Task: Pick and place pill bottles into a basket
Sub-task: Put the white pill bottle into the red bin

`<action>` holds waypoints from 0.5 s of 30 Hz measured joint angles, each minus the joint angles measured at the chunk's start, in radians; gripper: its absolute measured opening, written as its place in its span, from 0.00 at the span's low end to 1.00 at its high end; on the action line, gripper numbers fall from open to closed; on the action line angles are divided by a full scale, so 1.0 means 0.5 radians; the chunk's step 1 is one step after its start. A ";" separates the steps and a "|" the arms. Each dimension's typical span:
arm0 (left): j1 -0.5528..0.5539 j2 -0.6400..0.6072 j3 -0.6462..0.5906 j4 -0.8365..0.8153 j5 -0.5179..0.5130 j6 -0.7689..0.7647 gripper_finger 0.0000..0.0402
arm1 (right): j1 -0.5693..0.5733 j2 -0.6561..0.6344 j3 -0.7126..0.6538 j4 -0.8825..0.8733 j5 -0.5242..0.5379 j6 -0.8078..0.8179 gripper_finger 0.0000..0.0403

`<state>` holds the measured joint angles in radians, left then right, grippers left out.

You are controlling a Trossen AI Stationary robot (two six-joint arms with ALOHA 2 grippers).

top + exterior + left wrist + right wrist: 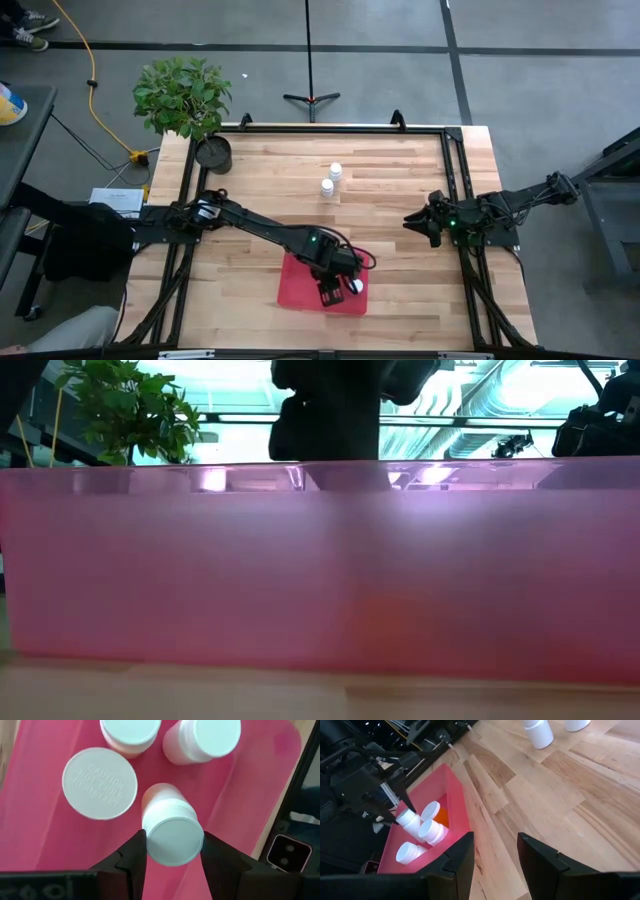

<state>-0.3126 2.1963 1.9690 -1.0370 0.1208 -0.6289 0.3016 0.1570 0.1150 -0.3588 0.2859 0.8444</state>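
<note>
Now our left gripper [172, 852] pinches a pill bottle [172, 832] by its cap, hanging inside the basket [300, 280] w/ three others. Two bottles [331, 180] remain mid-table, nearer our right gripper [428, 228], close together.

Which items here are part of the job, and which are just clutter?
Job: tray; four bottles in it, one in the left gripper; two bottles on the table.
Clutter: plant, pot, stand. Right gripper idle.
</note>
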 joint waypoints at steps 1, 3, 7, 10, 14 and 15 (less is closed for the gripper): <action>-0.001 0.000 0.000 -0.007 0.001 0.001 0.47 | 0.000 0.000 0.000 -0.001 -0.001 0.000 0.35; -0.002 0.000 0.000 -0.030 0.000 0.006 0.47 | 0.000 0.000 0.000 -0.001 0.000 0.000 0.35; -0.003 0.000 0.000 -0.025 0.001 0.006 0.47 | 0.001 0.000 0.001 -0.003 0.000 -0.001 0.35; -0.003 0.000 0.000 -0.025 0.001 0.006 0.47 | 0.001 0.000 0.001 -0.004 0.000 0.000 0.35; -0.003 0.000 0.000 -0.025 0.001 0.006 0.47 | 0.001 0.000 0.001 -0.005 0.000 -0.001 0.35; -0.003 0.000 0.000 -0.025 0.001 0.006 0.47 | 0.001 0.000 0.001 -0.005 0.000 0.000 0.35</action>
<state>-0.3141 2.1963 1.9690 -1.0493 0.1215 -0.6258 0.3019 0.1570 0.1154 -0.3614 0.2859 0.8443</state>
